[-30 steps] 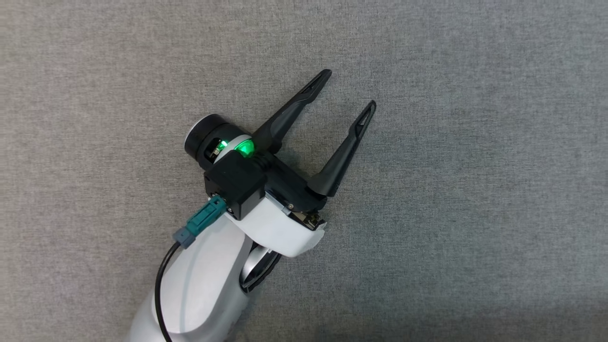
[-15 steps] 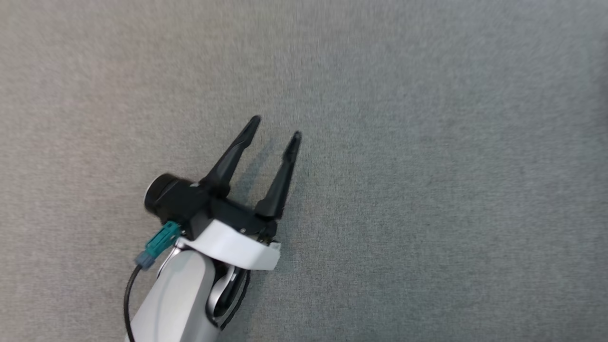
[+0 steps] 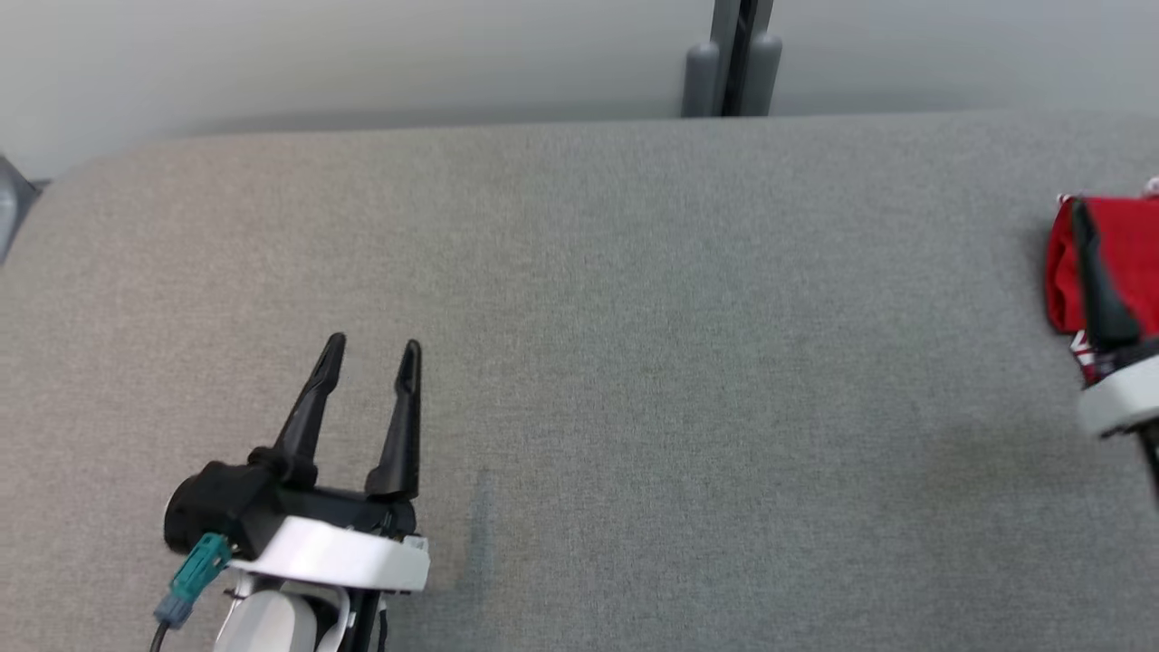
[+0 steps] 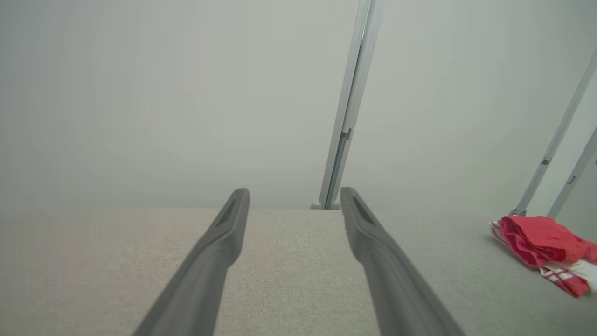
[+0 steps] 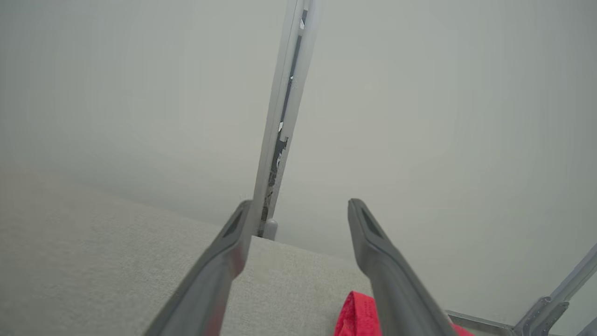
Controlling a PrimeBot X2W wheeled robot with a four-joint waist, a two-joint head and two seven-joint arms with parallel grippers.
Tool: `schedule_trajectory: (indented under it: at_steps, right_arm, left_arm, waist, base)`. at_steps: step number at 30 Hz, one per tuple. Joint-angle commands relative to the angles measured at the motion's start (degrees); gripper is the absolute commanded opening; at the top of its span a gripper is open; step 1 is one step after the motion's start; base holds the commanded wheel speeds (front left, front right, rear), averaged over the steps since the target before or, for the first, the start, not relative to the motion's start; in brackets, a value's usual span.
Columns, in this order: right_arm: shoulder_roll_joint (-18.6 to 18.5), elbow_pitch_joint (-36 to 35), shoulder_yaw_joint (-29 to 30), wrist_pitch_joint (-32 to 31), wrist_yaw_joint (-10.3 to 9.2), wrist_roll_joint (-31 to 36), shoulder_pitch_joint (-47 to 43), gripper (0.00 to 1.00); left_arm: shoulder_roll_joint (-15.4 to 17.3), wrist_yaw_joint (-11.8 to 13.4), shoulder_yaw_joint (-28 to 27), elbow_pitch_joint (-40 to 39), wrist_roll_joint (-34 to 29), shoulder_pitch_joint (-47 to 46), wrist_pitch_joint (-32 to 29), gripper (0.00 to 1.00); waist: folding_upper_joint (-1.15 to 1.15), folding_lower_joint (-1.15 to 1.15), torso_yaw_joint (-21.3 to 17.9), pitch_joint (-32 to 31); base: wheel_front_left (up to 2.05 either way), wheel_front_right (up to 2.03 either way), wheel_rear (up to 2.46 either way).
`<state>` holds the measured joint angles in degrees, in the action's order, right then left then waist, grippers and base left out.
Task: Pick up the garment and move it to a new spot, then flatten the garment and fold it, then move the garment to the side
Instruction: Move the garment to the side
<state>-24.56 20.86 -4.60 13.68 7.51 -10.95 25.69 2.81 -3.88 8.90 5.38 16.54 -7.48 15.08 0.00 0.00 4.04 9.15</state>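
The garment (image 3: 1139,254) is a red bundle with white-striped trim, lying folded at the far right of the grey padded table (image 3: 634,317). It also lies at the right in the left wrist view (image 4: 541,238). My left gripper (image 3: 373,344) stands open over bare table at the lower left, far from the garment, nothing between its fingers (image 4: 294,191). One dark finger (image 3: 1100,290) of my right gripper crosses the garment at the right edge. In the right wrist view my right gripper (image 5: 299,203) is open, the garment (image 5: 357,317) just under its fingers, not gripped.
The table's far edge (image 3: 543,127) runs across the top, rounded at the left corner, with a pale wall behind. A grey upright post (image 3: 729,63) stands behind the middle. Slanted metal frame bars (image 4: 555,140) rise behind the garment.
The head camera has swung up, bringing the table's far edge, the wall and the garment into view. My left gripper has drawn back toward the lower left and turned straighter, still open.
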Motion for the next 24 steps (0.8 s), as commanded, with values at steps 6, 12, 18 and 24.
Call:
schedule_trajectory:
  at_steps: [6, 12, 18, 24]
  right_arm:
    - [6.5, -4.6, 1.4, 1.5, -0.05, 2.1, -8.6, 1.0]
    - [13.0, -10.3, 3.9, 1.6, -0.04, 6.3, -15.5, 1.0]
    - [17.8, -13.6, 4.7, 1.6, -0.04, 9.0, -20.5, 1.0]
    - [19.1, -13.5, 2.7, 1.5, -0.04, 10.8, -21.5, 1.0]
  left_arm:
    - [0.2, -0.7, -1.9, -0.8, -0.3, 4.3, 0.0, 1.0]
    - [0.2, -0.6, -3.4, -1.2, 0.2, 6.8, 0.0, 1.0]
    - [0.2, -0.1, -3.6, -0.5, 0.4, 8.4, 0.0, 1.0]
    - [0.3, 0.1, -3.8, -0.7, 0.3, 9.1, 0.0, 1.0]
  waist:
    - [0.0, 0.0, 1.3, -4.5]
    - [0.0, 0.0, 2.2, -6.0]
    - [0.0, 0.0, 3.0, -7.2]
    - [0.0, 0.0, 3.7, -7.3]
  base:
    - [0.0, 0.0, 0.0]
    - [0.0, 0.0, 0.0]
    - [0.0, 0.0, 0.0]
    - [0.0, 0.0, 0.0]
